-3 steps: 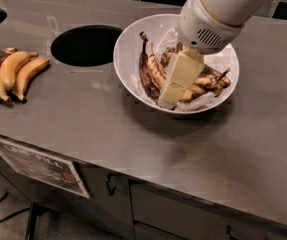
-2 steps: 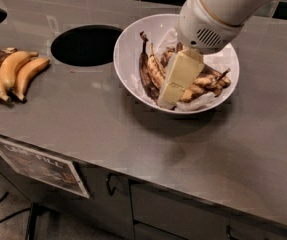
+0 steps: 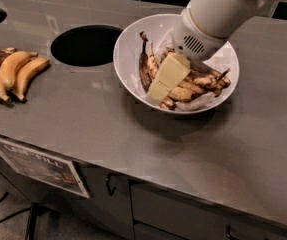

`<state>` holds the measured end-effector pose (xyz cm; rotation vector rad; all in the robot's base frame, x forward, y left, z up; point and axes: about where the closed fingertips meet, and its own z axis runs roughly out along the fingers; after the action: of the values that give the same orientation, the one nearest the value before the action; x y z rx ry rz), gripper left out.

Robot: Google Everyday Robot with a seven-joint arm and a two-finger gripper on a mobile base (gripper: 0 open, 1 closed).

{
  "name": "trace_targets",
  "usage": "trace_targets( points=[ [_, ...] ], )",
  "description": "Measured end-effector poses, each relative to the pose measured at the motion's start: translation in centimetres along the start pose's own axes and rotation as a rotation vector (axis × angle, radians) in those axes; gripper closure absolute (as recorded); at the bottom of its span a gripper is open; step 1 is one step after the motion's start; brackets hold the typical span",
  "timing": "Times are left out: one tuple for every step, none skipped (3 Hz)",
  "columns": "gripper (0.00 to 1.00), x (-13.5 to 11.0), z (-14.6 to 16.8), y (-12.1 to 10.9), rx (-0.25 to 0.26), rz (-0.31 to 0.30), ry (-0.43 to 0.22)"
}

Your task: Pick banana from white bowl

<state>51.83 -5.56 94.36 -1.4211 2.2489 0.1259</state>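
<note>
My end effector (image 3: pixel 160 88) is above the white bowl (image 3: pixel 127 56), hiding the middle of the pile; I cannot tell its grip state. The bananas (image 3: pixel 203 80) beneath and beside it are overripe: brown, black-streaked, stems dark.

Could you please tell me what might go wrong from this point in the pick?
The pincer is above piled, dark-spotted bananas in the white bowl; it may squash one or snag several. A sideways push could slide the bowl toward the round opening beside it.
</note>
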Motion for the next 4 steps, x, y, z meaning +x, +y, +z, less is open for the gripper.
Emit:
trace_targets(
  points=[
    [0.00,0.2,1.4,-0.8,0.026,0.125,-0.035],
    [0.00,-0.1,1.3,-0.9,0.032,0.138,-0.044],
    [0.00,-0.3,1.9,-0.7,0.027,0.147,-0.048],
    [0.00,-2.1,2.9,-1.5,0.033,0.179,-0.091]
  ],
)
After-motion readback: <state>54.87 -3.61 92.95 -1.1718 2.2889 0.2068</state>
